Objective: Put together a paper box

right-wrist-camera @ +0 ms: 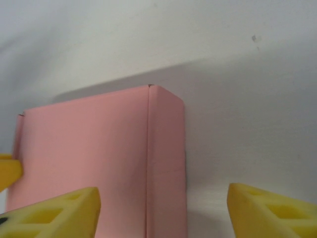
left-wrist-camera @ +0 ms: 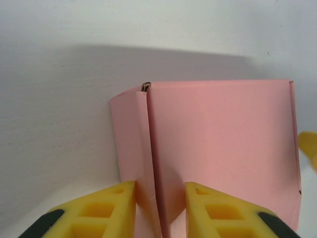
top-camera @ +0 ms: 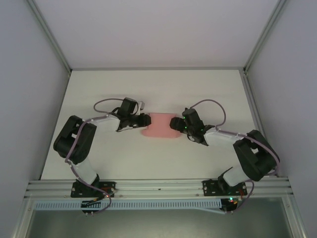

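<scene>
The pink paper box (top-camera: pixel 159 125) lies folded into a low rectangular shape at the middle of the white table, between both grippers. My left gripper (top-camera: pixel 143 120) is at its left end. In the left wrist view the box (left-wrist-camera: pixel 223 139) shows a raised side fold, and the left gripper (left-wrist-camera: pixel 160 198) is closing on that fold, yellow fingers (left-wrist-camera: pixel 114 203) on each side. My right gripper (top-camera: pixel 176 123) is at the box's right end. In the right wrist view it (right-wrist-camera: pixel 162 193) stands open, straddling the right edge of the box (right-wrist-camera: pixel 99 148) without touching it.
The white table (top-camera: pixel 148 89) extends behind and to both sides of the box. Pale walls stand on the left, right and back. An aluminium rail (top-camera: pixel 158 187) with both arm bases runs along the near edge.
</scene>
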Controlling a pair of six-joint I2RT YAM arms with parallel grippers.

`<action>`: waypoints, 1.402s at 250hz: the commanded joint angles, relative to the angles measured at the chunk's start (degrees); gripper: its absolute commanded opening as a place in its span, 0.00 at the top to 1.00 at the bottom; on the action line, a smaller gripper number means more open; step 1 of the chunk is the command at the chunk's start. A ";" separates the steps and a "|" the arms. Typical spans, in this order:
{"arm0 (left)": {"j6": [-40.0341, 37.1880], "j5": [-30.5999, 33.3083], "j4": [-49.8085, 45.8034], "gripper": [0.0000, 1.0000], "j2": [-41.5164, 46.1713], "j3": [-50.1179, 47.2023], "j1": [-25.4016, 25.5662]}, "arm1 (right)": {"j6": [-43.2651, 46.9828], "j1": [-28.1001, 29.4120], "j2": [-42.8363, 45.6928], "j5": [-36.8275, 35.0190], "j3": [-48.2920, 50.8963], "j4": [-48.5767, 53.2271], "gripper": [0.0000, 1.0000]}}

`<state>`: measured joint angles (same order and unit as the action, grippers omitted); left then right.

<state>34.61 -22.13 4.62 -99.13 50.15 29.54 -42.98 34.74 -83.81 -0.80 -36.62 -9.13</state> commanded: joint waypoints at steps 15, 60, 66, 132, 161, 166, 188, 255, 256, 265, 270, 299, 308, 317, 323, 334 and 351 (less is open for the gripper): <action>3.04 -4.50 3.03 0.77 0.20 -4.86 -3.97 | -3.02 -0.51 4.82 1.57 -2.31 3.86 0.15; 3.36 -7.06 7.15 0.84 1.91 -8.67 -5.49 | -5.37 -0.59 4.59 6.07 -1.86 2.85 0.01; 3.51 -7.51 7.70 0.84 2.09 -9.13 -5.80 | -5.58 -0.60 4.31 6.35 -1.63 2.29 0.01; 6.34 -12.85 15.72 0.92 0.62 -13.33 -8.25 | -6.36 -0.86 -1.90 12.23 -2.66 -2.47 0.01; 5.16 -12.97 15.75 0.90 1.12 -13.77 -8.27 | -6.09 -1.01 -4.75 15.76 -3.23 -5.33 0.04; 5.04 -12.98 15.82 0.90 1.30 -13.81 -8.27 | -5.98 -0.99 -5.23 16.26 -3.42 -5.74 0.04; 4.94 -12.92 16.02 0.90 1.83 -14.15 -8.45 | -7.06 -1.35 -7.49 18.33 -3.94 -7.98 0.09; 4.96 -12.99 16.72 0.89 0.69 -14.08 -8.71 | -10.30 -1.74 -10.76 24.13 -3.29 -19.69 0.24; 4.95 -12.97 16.77 0.89 0.74 -14.14 -8.71 | -10.29 -1.76 -10.72 24.24 -3.28 -19.87 0.24; 4.85 -13.03 17.04 0.89 1.00 -14.36 -8.71 | -10.67 -1.85 -10.73 24.89 -3.07 -21.15 0.26; 4.85 -13.07 17.15 0.89 1.19 -14.44 -8.71 | -10.87 -1.91 -10.72 25.16 -3.00 -21.65 0.28; 4.22 -13.03 18.47 0.88 3.03 -15.23 -8.75 | -11.65 -2.35 -9.13 24.85 -1.66 -24.08 0.37; 3.96 -13.02 18.65 0.87 3.73 -15.17 -8.71 | -11.61 -2.45 -8.47 24.73 -1.35 -24.29 0.43; 3.76 -12.95 18.76 0.87 4.56 -15.09 -8.71 | -11.67 -2.53 -7.69 24.50 -1.26 -23.90 0.47; 3.51 -12.95 18.76 0.86 5.16 -15.00 -8.71 | -11.63 -2.56 -7.30 24.36 -1.15 -23.75 0.52; 3.20 -12.98 18.79 0.84 6.31 -14.70 -8.71 | -11.35 -2.55 -6.37 24.71 -1.05 -23.67 0.61; 2.20 -12.79 17.84 0.83 8.30 -13.76 -8.62 | -11.08 -2.50 -5.03 24.99 -1.18 -22.67 0.64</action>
<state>39.81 -34.50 23.31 -94.83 35.77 20.60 -54.02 32.23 -92.60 21.96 -38.06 -28.82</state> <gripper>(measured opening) 0.161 0.400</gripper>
